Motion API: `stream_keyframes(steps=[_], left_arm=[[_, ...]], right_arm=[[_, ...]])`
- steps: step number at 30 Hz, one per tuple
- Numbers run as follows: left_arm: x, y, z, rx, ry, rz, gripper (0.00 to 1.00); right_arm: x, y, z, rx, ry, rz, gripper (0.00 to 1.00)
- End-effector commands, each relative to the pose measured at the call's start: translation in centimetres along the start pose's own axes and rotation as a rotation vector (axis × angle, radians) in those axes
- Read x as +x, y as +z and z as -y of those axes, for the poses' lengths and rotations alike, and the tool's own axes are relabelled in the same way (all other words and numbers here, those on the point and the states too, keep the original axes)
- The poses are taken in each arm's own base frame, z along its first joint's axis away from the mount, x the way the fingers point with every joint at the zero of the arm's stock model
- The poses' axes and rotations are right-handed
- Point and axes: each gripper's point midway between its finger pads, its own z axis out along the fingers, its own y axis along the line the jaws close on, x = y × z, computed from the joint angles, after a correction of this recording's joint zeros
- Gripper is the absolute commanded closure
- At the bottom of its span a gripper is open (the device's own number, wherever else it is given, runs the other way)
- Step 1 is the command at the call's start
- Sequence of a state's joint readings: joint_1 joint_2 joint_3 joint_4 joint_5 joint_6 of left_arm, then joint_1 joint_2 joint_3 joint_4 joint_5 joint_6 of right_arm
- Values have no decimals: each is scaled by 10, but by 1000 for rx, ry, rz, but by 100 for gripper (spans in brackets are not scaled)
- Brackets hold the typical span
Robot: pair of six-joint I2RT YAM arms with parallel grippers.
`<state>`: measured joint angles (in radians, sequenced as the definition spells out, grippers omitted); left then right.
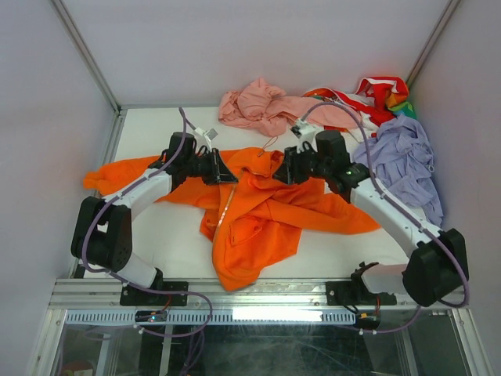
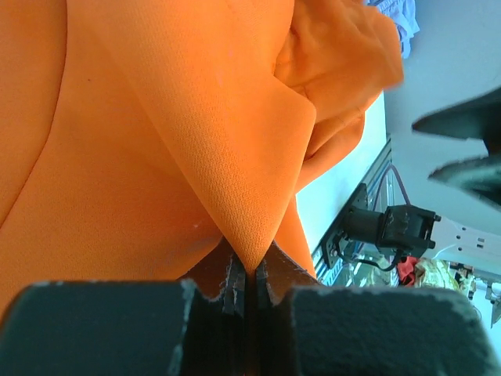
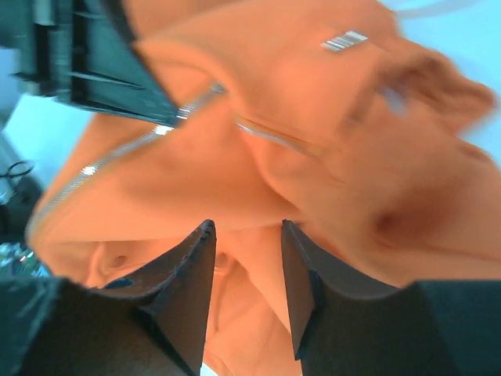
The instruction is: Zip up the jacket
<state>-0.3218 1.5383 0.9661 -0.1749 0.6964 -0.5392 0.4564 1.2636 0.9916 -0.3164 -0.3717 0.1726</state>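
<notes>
White table carries the jacket, crumpled between both arms. My left gripper pinches a fold of it tight; my right gripper hangs parted just over the cloth, so I'd hold the left taut and steer right to the zipper.

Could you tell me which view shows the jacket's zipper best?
The right wrist view: the zipper runs close and shiny across the jacket. Top external shows only a thin pale line; left wrist shows just fabric.
</notes>
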Motion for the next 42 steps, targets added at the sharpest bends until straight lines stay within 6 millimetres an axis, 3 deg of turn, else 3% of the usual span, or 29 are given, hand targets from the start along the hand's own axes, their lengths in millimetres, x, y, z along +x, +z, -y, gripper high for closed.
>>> stream_keyframes(steps=[1,7,12,15,19,26,31,33,38,42], left_arm=[[-2,-1,21,81,56,-1,100],[-6,-5,28,96,97,14,100],[-1,-11,36,135,182,-2,100],[2,-18,43,161,318,8,100],[-3,-31,51,163,481,50,100],[-7,-39,67,228,665,48,100],[-9,-42,77,282,767,52,100],[-8,-44,82,314,815,49,100],[-11,-49,90,360,897,38,100],[-11,-51,97,396,924,15,100]], right_arm=[[-20,29,-72,-313,-122,22,63],[-12,66,-90,-434,-160,-41,67],[-28,94,-60,-400,-158,-19,64],[-48,96,-50,-450,-162,37,57],[-65,94,-55,-548,-198,60,49],[-69,94,-65,-688,-236,43,43],[-59,89,-70,-748,-250,20,43],[-56,92,-61,-698,-256,19,43],[-54,107,-12,-443,-285,26,41],[-48,113,2,-386,-328,1,39]])
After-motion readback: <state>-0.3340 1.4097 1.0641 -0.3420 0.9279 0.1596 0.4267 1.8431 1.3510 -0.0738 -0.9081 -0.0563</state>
